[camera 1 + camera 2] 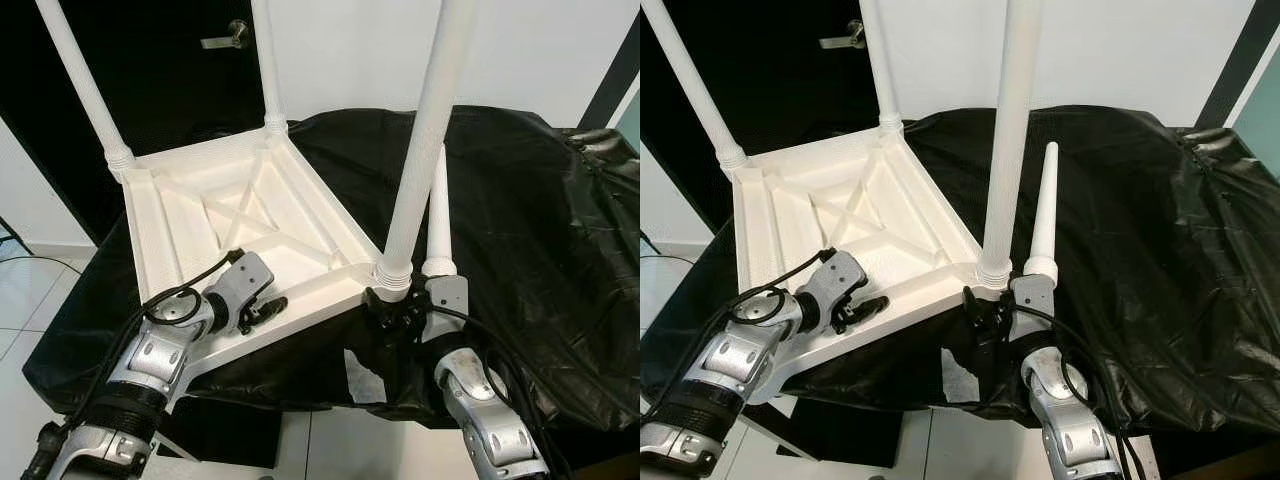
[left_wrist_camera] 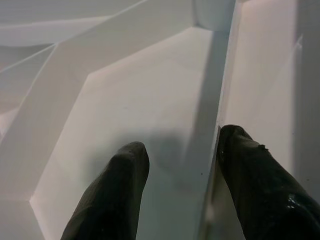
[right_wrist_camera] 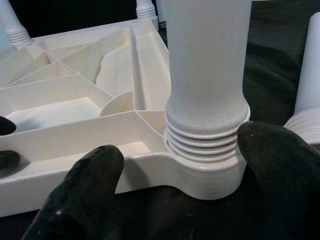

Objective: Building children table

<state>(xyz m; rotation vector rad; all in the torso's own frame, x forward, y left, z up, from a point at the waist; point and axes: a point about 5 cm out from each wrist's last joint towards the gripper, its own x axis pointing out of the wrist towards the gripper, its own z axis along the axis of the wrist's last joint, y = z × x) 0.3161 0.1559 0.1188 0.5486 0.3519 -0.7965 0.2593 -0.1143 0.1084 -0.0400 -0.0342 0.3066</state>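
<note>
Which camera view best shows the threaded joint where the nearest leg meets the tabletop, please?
The right wrist view: the threaded joint appears close up, its rings distinct. Both eye views show it small beneath the nearest leg; the left wrist view shows tabletop ribs.

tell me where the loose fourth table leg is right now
The loose leg lies flat on the black cover, toward the robot's right, right beside the screwed-in near corner leg of the upturned tabletop, just beyond the right gripper.

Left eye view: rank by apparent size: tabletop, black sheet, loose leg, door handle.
1. black sheet
2. tabletop
3. loose leg
4. door handle
The handle sits farthest from the camera, so its real size against the leg is unsure.
</note>
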